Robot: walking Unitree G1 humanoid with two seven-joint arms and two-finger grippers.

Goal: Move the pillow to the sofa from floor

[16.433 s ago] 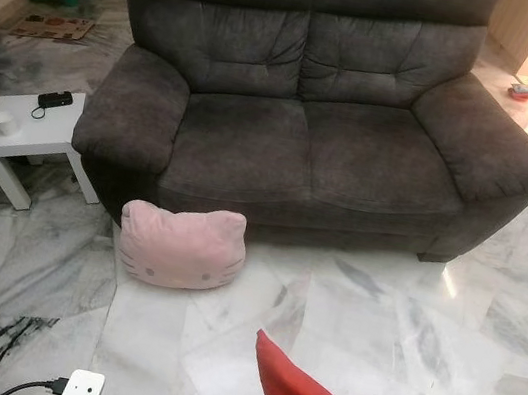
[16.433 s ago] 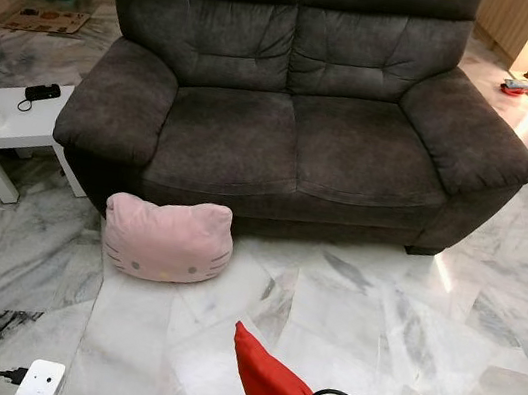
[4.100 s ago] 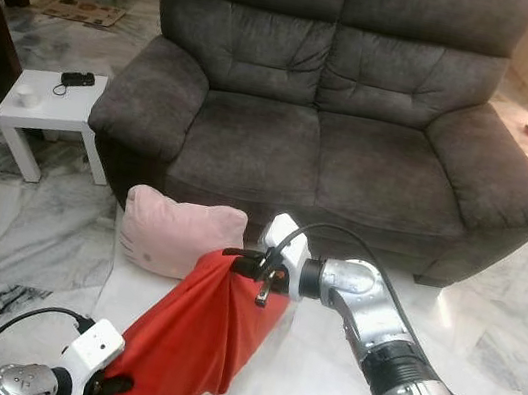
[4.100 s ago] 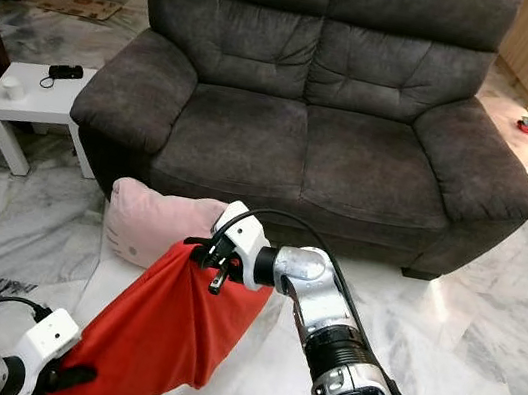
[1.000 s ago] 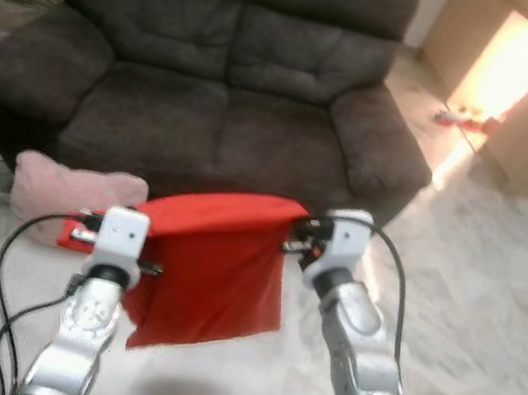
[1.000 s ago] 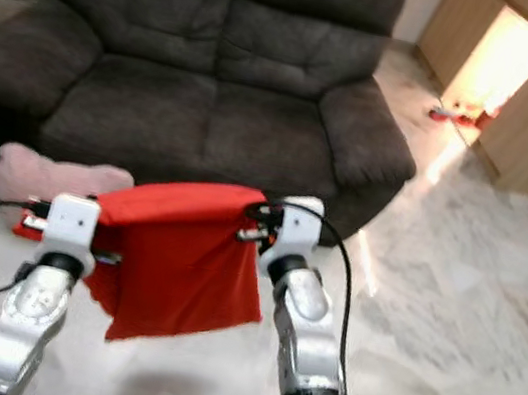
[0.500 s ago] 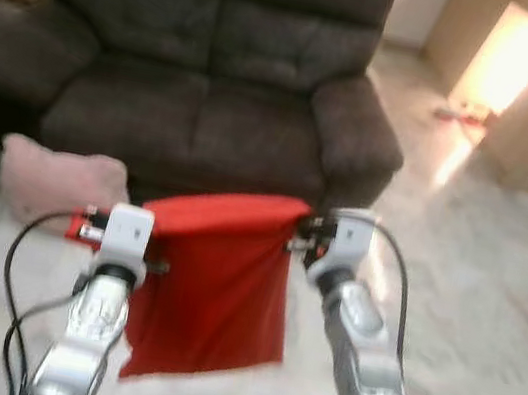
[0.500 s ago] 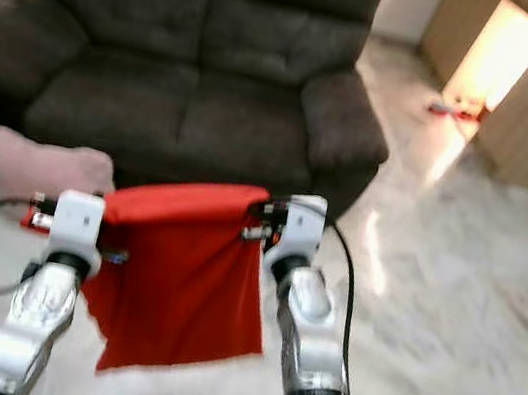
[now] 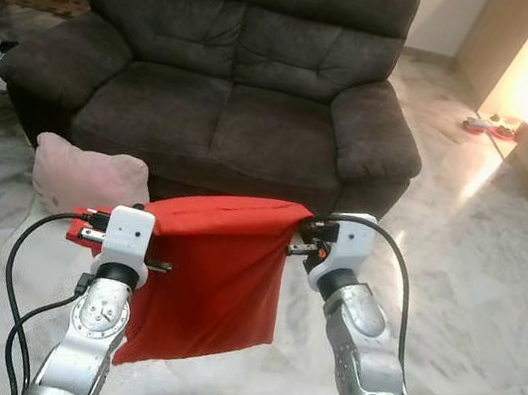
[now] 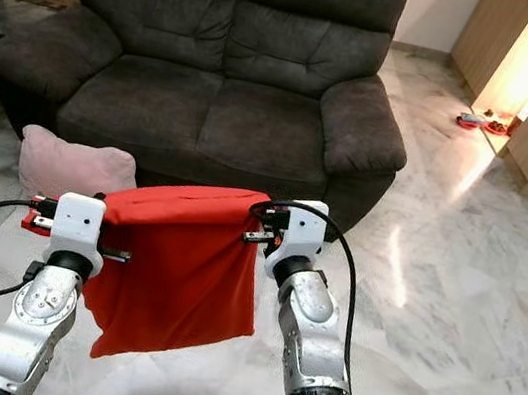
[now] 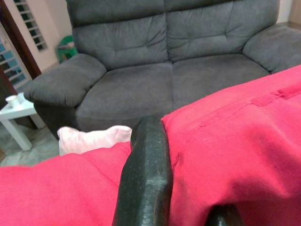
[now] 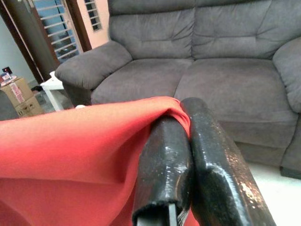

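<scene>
- The red pillow (image 9: 216, 271), on the floor seconds earlier, now hangs off it, stretched between both arms.
- Right gripper (image 10: 255, 225) has its jaws clamped on the top corner at 3 o'clock; left gripper (image 9: 89, 226) pinches the 9 o'clock corner.
- Dark grey sofa (image 9: 234, 71) stands at 12 o'clock, pink cushion (image 9: 85, 176) on the marble floor (image 9: 496, 267) below its arm.
</scene>
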